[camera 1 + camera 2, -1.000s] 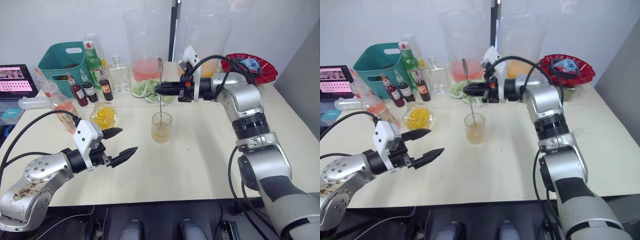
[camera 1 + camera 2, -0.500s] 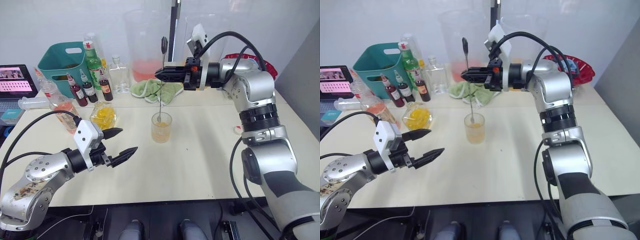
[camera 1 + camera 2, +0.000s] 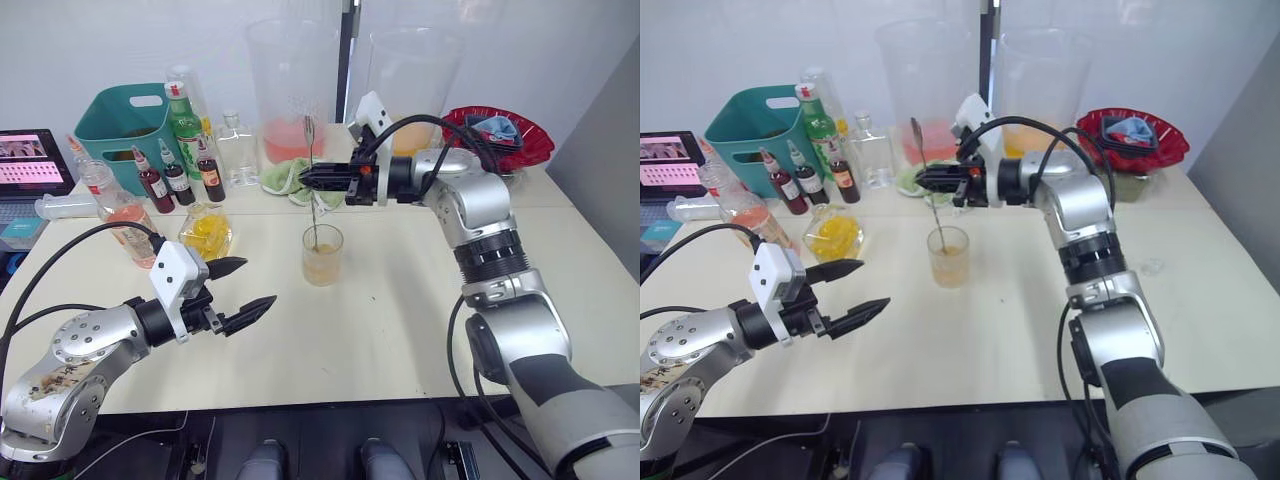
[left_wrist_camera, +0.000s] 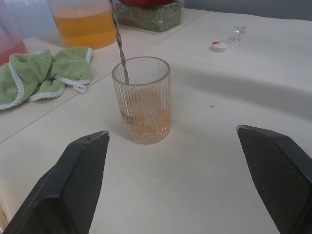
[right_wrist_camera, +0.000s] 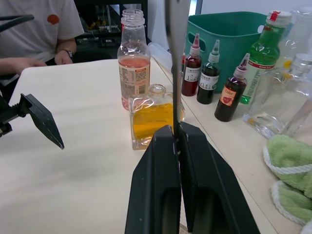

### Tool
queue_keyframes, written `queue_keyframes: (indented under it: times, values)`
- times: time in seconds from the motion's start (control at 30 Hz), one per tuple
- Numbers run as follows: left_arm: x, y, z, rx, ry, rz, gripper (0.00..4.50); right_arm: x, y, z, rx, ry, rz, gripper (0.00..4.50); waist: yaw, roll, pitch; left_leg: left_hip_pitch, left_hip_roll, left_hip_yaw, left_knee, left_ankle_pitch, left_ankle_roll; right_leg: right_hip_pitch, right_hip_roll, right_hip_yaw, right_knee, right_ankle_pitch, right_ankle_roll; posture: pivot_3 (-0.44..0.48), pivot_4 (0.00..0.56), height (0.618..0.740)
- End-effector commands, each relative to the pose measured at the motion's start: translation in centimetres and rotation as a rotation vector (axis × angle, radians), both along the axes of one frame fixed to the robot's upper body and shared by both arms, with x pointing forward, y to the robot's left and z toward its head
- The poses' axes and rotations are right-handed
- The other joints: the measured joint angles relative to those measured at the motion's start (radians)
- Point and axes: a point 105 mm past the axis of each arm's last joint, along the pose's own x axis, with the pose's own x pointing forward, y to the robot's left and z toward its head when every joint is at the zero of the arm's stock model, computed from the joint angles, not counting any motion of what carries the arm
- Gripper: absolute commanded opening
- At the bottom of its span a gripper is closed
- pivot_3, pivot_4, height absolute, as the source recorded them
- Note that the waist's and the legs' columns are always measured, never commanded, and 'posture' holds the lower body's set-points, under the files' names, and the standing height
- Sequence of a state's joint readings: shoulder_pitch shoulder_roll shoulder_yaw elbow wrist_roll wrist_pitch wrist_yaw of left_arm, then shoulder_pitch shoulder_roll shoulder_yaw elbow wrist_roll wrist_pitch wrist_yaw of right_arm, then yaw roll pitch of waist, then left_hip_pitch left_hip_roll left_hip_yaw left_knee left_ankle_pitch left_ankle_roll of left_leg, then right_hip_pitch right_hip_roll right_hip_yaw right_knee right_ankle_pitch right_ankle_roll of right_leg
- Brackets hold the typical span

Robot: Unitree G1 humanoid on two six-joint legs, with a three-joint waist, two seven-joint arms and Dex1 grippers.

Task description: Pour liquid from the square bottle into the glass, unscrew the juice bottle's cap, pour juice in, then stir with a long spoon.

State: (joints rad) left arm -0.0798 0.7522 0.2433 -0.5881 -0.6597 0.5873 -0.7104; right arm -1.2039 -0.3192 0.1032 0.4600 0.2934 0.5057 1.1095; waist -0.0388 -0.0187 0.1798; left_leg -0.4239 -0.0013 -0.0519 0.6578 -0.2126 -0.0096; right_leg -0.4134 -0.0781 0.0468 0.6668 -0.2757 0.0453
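My right jaws [image 3: 318, 177] clamped the long spoon [image 3: 311, 170], bowl inside the glass [image 3: 322, 254]. Best practice: small circles, clear of the wall. My left jaws [image 3: 247, 288] stood apart.

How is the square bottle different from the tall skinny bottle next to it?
The square bottle is short and squat; the juice bottle is slim and stands taller. The square bottle holds bright yellow liquid; the juice bottle holds pale pink-orange juice. The juice bottle wears a paper label; the square bottle is plain. Both are clear, open at the top, and stand upright side by side on the table.
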Motion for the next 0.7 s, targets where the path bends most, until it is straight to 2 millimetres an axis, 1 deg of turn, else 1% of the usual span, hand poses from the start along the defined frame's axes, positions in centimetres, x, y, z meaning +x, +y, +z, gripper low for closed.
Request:
queue_keyframes:
  times: [0.03,0.2,0.3,0.4,0.53,0.63,0.7]
  values:
    - [-0.3,-0.1,0.9,0.020,-0.054,-0.007,4.44,-1.3,0.2,1.4,0.052,0.003,0.061,0.00,0.000,0.000,0.000,0.000,0.000,0.000,0.000,0.000,0.000,0.000,0.000,0.000,0.000,0.000,0.000,0.000,0.150,0.740]
    - [-0.2,-0.1,0.8,0.021,-0.052,-0.011,4.44,-2.3,-0.9,1.0,-0.041,0.019,0.102,0.00,0.003,0.000,0.000,0.000,0.000,0.000,0.000,0.000,0.000,0.000,0.000,0.000,0.000,0.000,0.000,0.000,0.150,0.740]
    - [-0.1,-0.3,0.7,0.020,-0.052,-0.017,4.44,-2.1,-2.1,0.8,-0.131,-0.006,0.084,0.00,0.002,0.000,0.000,0.000,0.000,0.000,0.000,0.000,0.000,0.000,0.000,0.000,-0.001,0.000,0.000,0.000,0.150,0.740]
    - [0.0,-0.4,0.6,0.018,-0.052,-0.019,4.44,-1.4,-2.9,0.9,-0.187,-0.058,0.038,0.00,0.000,0.000,0.000,0.000,0.000,0.001,0.000,0.000,0.000,0.000,0.000,0.000,-0.001,0.000,0.000,0.000,0.150,0.740]
    - [-0.1,-0.5,0.5,0.010,-0.042,-0.024,4.44,-0.3,-2.8,1.6,-0.129,-0.096,-0.010,0.00,-0.002,0.000,0.000,0.000,0.000,0.001,0.000,0.000,0.000,0.000,0.000,0.000,-0.001,0.000,0.000,0.000,0.150,0.740]
    - [-0.1,-0.5,0.5,0.011,-0.042,-0.023,4.44,0.3,-1.8,1.5,-0.079,-0.122,-0.029,0.00,-0.004,0.000,0.000,0.000,0.001,0.001,0.000,0.000,0.000,0.000,0.000,0.000,0.000,0.000,0.000,0.000,0.150,0.740]
    - [-0.2,-0.5,0.5,0.012,-0.043,-0.022,4.44,0.2,-1.2,1.6,-0.046,-0.133,-0.021,0.00,-0.003,0.000,0.000,0.000,0.000,0.001,0.000,0.000,0.000,-0.001,0.000,0.000,0.000,0.000,0.000,0.000,0.150,0.740]
